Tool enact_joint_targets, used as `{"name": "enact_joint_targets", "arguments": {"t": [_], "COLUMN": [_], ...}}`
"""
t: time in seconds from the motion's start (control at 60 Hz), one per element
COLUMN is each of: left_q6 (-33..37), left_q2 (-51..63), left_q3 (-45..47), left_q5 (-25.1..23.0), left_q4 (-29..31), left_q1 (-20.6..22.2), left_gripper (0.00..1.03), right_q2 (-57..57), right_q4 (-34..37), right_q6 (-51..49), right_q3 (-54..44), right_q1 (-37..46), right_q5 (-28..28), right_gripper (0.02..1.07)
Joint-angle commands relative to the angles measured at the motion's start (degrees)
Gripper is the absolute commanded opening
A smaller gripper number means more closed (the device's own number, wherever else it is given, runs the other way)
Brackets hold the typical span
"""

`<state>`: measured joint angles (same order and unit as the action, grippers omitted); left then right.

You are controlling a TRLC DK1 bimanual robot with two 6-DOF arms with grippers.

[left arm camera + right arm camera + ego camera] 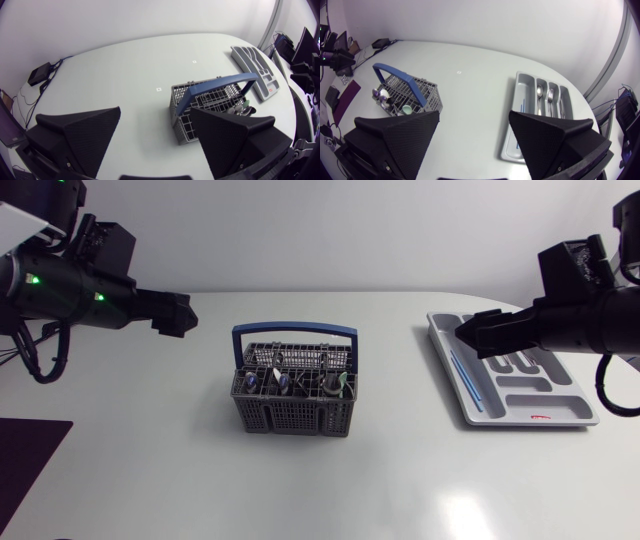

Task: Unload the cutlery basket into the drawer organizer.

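Observation:
A grey cutlery basket (pixel 293 417) with a blue handle (pixel 294 331) stands mid-table, with several cutlery pieces (pixel 285 383) upright in it. The grey drawer organizer (pixel 500 420) lies at the right and holds two thin blue sticks (pixel 463 380), a spoon (pixel 540 92) and a fork (pixel 551 95). My left gripper (pixel 178 313) hovers open to the left of the basket (pixel 176 107), well apart from it. My right gripper (pixel 478 335) hangs open over the organizer's (pixel 515 135) far left corner. Both hold nothing.
A dark mat (pixel 25 460) lies at the table's front left edge. A small black box (pixel 39 75) with cables sits near the far left edge. Bare white tabletop lies between the basket and the organizer.

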<state>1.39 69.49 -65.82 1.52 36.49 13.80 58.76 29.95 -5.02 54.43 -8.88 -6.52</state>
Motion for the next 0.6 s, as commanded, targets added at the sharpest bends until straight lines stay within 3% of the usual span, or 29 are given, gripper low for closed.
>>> {"name": "enact_joint_targets", "arguments": {"t": [0.0,0.3,0.583], "left_q6": [1.42,1.51,1.34], "left_q2": [2.05,7.59,9.43], "left_q3": [-2.91,-5.37,-5.54], "left_q5": [-0.46,-5.12,-7.41], "left_q4": [1.04,5.79,5.87], "left_q1": [1.14,2.98,3.60], "left_gripper": [0.98,0.96,0.96], "right_q2": [2.76,8.65,9.70], "right_q4": [2.13,6.61,7.05], "right_q6": [-2.28,-2.02,-1.22], "right_q3": [2.17,3.49,2.34], "right_q1": [0.36,-1.13,-2.63], "right_q5": [-1.03,-5.52,-5.78], "right_gripper": [1.02,1.02,1.02]}}
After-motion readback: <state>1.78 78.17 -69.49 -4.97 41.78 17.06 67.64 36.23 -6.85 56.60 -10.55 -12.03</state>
